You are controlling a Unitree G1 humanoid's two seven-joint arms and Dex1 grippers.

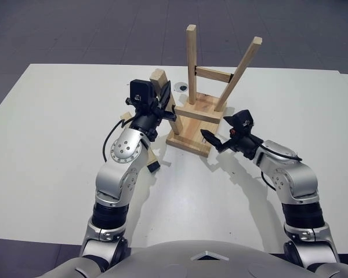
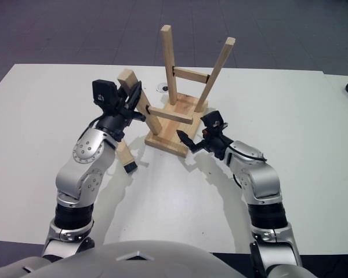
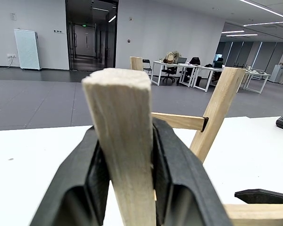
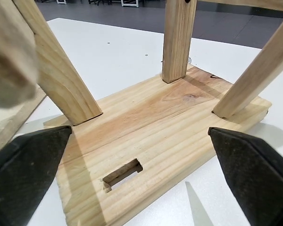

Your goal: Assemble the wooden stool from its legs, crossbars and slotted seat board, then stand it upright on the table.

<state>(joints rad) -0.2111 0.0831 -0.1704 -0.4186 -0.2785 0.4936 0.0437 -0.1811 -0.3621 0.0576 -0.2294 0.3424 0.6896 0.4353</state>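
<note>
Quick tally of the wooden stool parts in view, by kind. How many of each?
Board: 1
Legs: 4 (three standing in the slots, one lying loose)
Crossbars: 2 (second)
Total: 7

Clamping a pale wooden leg [image 3: 119,113] between the left gripper's [image 3: 126,141] black fingers [image 3: 181,181]; facing, toward one o'clock, two more legs [image 3: 217,108] joined by a crossbar [image 3: 177,121].

silver arms [image 1: 292,180], screw-ringed elbow discs [image 1: 123,152], looped black cables [image 1: 108,142]; left gripper [image 1: 164,107], right gripper [image 1: 211,141] black.
</note>
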